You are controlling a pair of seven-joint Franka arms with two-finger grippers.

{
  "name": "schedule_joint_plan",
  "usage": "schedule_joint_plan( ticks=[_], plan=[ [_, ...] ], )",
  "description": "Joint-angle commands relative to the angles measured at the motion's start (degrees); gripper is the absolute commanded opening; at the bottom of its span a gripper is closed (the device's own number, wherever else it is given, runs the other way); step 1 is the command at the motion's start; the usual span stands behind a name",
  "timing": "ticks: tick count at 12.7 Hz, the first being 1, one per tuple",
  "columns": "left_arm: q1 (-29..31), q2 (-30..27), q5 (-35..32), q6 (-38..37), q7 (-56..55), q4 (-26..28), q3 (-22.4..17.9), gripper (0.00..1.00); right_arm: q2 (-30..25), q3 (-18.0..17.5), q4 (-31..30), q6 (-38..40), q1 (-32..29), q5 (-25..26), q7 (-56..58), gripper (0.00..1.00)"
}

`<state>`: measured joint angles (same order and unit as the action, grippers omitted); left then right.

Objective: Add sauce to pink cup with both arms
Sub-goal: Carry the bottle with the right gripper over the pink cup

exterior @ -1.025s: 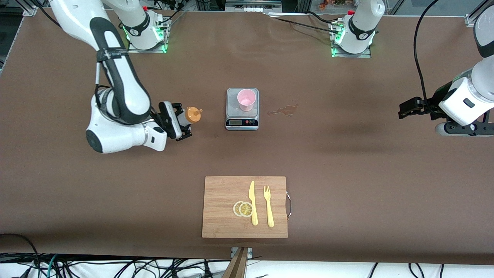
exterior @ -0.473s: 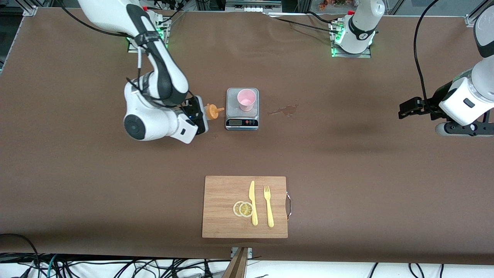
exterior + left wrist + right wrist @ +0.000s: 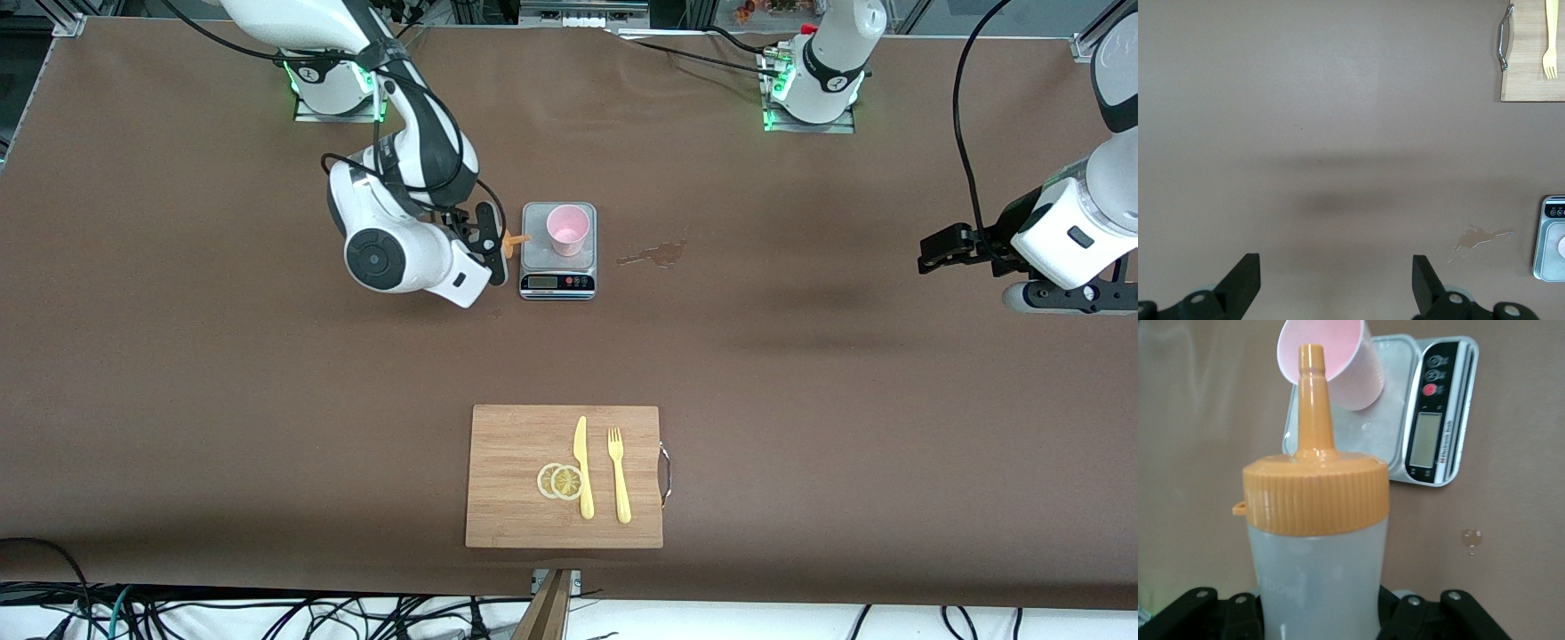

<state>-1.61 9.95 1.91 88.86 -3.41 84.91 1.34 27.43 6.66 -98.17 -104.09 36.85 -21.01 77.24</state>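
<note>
Here the sauce bottle (image 3: 1317,540) lies tipped in the right gripper's (image 3: 492,246) clenched grasp, orange nozzle (image 3: 516,240) pointing at the pink cup (image 3: 567,229) standing on the kitchen scale (image 3: 557,271). The left gripper (image 3: 944,250) waits released over bare table toward the left arm's end.

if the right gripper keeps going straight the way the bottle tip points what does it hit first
Probably the pink cup on the scale: the right gripper holds the sauce bottle tilted, nozzle aimed at the cup's rim, though depth is unclear.
</note>
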Motion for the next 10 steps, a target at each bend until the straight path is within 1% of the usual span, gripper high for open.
schedule_joint_plan(
  ticks=[1, 3, 5, 7, 9, 10],
  plan=[
    [0.29, 0.15, 1.34, -0.88, 1.38, -1.24, -0.2, 1.0, -4.83, 0.1, -4.83, 0.55, 2.78, 4.29, -3.83, 0.19],
    [0.29, 0.15, 1.34, -0.88, 1.38, -1.24, -0.2, 1.0, -7.04, 0.1, -6.77, 1.08, 5.16, 10.87, -9.62, 0.19],
    [0.29, 0.15, 1.43, -0.88, 1.38, -1.24, -0.2, 1.0, -7.13, -0.25, -6.51, 1.17, 6.3, 12.47, -14.45, 0.2],
    [0.29, 0.24, 1.34, -0.88, 1.38, -1.24, -0.28, 1.0, -6.78, -0.34, -5.9, 0.47, 8.58, 17.29, -21.74, 0.2],
    [0.29, 0.15, 1.34, -0.88, 1.38, -1.24, -0.2, 1.0, -6.34, -0.34, -4.93, 0.02, 11.66, 19.41, -26.85, 0.2],
    [0.29, 0.15, 1.34, -0.88, 1.38, -1.24, -0.2, 1.0, -6.34, -0.42, -4.84, 0.02, 11.84, 20.73, -28.88, 0.2]
  ],
)
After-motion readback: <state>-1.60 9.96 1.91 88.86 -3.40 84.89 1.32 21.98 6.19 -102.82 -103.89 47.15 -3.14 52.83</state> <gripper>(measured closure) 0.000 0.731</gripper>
